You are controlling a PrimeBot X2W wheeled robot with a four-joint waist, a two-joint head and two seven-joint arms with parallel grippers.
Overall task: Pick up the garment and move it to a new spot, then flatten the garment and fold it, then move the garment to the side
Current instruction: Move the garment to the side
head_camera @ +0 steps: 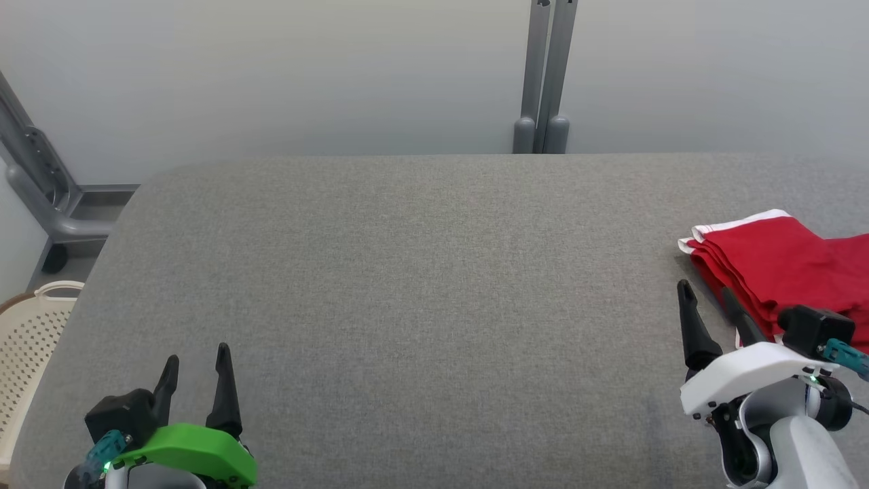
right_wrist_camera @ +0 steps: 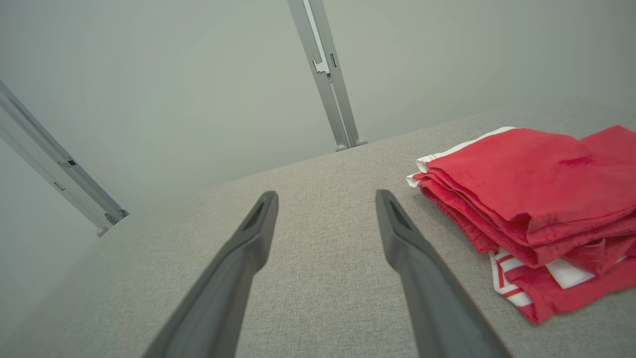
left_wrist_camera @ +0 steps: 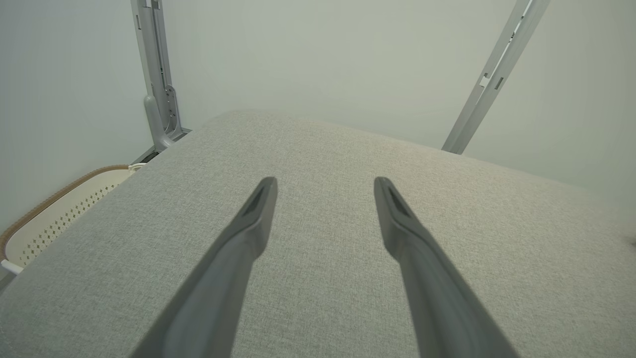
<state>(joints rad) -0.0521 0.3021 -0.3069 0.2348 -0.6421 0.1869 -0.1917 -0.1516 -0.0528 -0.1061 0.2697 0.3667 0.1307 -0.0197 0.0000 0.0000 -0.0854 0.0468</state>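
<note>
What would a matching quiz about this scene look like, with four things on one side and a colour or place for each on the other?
Things:
1. garment
2. left gripper
3. right gripper
4. basket

Descriptions:
A. cream with small holes, off the left edge of the table
B. green mount, open, lower left
C. red with white trim, folded, at the table's right side
D. white mount, open, just beside the red cloth

Pairs: 1-C, 2-B, 3-D, 4-A
</note>
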